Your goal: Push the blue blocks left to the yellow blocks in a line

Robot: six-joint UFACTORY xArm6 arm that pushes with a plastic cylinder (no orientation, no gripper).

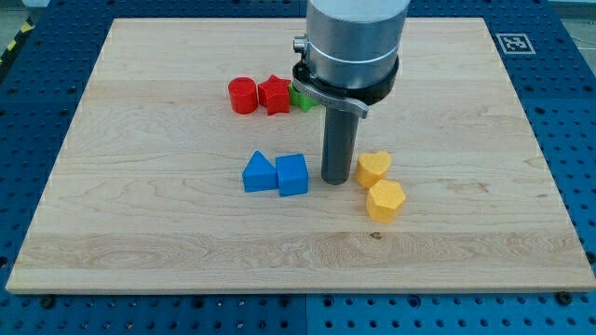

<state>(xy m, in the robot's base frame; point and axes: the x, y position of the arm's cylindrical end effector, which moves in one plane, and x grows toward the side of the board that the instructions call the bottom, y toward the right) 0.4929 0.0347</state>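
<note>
My tip (335,180) (a bare rod, no jaws to set) rests on the wooden bench (140,233) between the blue cube (291,175), with the blue triangular block (258,173) beyond at the view's left, and the two yellow blocks (373,168) (386,200) at the view's right.

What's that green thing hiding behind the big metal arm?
A green block, just right of the red star. Only its left part shows; the arm covers the rest, so its shape can't be told. My tip sits between blue and yellow blocks.

A pale wooden board (186,251) lies on a blue perforated table (568,112). A black-and-white square marker (514,43) sits at the board's top right corner.
</note>
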